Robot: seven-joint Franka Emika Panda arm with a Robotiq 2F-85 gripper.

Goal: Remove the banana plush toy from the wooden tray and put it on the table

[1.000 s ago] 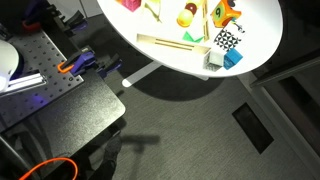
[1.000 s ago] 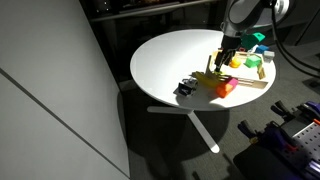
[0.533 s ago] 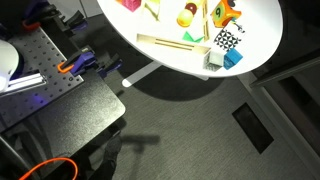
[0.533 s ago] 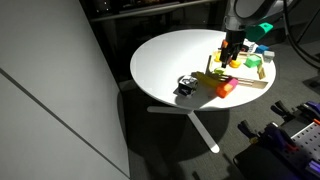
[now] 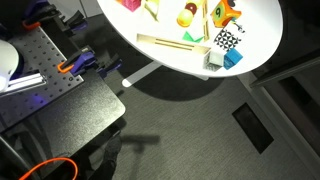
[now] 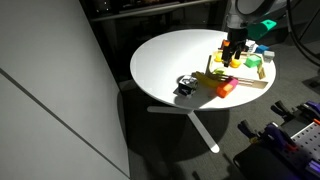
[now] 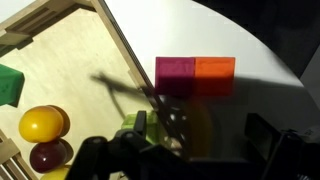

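Observation:
The wooden tray (image 5: 165, 42) (image 6: 246, 86) (image 7: 116, 45) lies on the round white table (image 5: 122, 27) (image 6: 168, 58) (image 7: 175, 30). The banana plush toy (image 5: 152, 10) lies on the table just outside the tray's rim. In the wrist view it is a dim yellow shape (image 7: 133, 124), in shadow just outside the rim. My gripper (image 6: 233, 52) (image 7: 195, 132) hangs just above it, over the tray's rim, with its fingers wide apart and nothing between them. It is out of frame in the exterior view that looks down on the table.
A magenta-and-orange block (image 7: 195, 72) (image 6: 225, 87) lies on the table just outside the rim. A round yellow toy with red (image 7: 42, 125) (image 5: 187, 15) and a green block (image 7: 8, 85) are in the tray. A checkered cube (image 5: 227, 40) and a dark perforated bench (image 5: 60, 95) are nearby.
My gripper has shifted slightly up and to the right over the tray in the exterior view. The toys have not moved.

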